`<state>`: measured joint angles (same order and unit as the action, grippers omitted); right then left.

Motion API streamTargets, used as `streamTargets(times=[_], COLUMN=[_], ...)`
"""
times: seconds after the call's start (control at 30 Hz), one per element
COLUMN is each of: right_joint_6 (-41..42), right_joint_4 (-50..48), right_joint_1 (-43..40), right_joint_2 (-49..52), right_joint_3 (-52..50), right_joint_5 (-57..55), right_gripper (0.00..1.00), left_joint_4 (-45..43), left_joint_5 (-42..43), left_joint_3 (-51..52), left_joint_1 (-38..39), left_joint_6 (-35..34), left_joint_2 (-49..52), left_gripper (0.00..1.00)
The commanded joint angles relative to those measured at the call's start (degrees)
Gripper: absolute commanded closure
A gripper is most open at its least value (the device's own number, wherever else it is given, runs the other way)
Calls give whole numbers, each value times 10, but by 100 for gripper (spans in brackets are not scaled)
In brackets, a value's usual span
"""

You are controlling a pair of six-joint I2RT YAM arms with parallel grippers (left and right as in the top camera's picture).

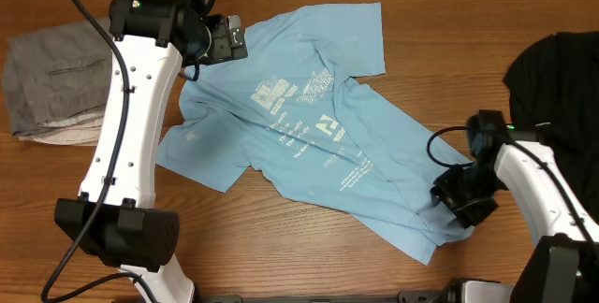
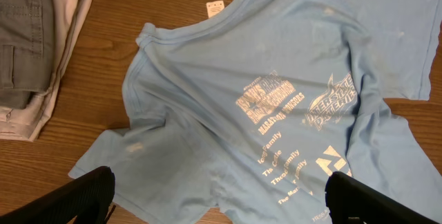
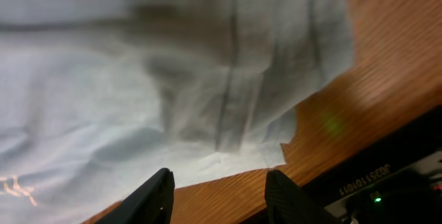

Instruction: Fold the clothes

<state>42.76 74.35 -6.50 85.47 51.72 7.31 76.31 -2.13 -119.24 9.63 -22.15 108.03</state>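
Looking from overhead, we find the light blue T-shirt [image 1: 309, 144] lying unfolded and rumpled on the wooden bench [image 1: 267, 256], white print facing up. The left tool [image 1: 223, 39] hangs over the T-shirt's collar end and the right tool [image 1: 463, 195] sits low at its hem corner, placed, we judge, so each can take an end for a first fold. A grey garment pile [image 1: 51, 79] lies well apart beyond the collar end, and a black cloth [image 1: 562, 79] lies beyond the hem end. From the left wrist, that tool's fingers [image 2: 83, 196] stand wide apart and empty above the T-shirt's shoulder. From the right wrist, which is blurred, the fingers [image 3: 155, 200] are partly parted, the T-shirt's hem just ahead of them, and we see nothing pinched. Warm brown wood grain runs under the T-shirt. No room shows beyond it.
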Motion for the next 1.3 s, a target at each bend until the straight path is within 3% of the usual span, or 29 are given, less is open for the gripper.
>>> streamTargets(times=[0.0,0.53,0.7,0.87,0.97,1.27], right_joint_6=[7,7,8,8,7,7], right_joint_4=[-2,-72,-78,-84,-83,-95], right_joint_1=[-10,-10,-10,-10,-10,-10], right_joint_2=[-2,-2,-2,-2,-2,-2], right_joint_3=[-12,-83,-83,-84,-84,-93], right_joint_5=[19,30,30,30,30,30], right_gripper=[53,54,62,61,50,56], left_joint_4=[0,0,0,0,0,0], left_joint_5=[3,3,3,3,3,3], left_joint_3=[0,0,0,0,0,0], left_joint_1=[-2,-2,-2,-2,-2,-2], left_joint_6=[-4,-4,-4,-4,-4,-4], left_joint_2=[6,6,6,6,6,6], left_gripper=[0,0,0,0,0,0])
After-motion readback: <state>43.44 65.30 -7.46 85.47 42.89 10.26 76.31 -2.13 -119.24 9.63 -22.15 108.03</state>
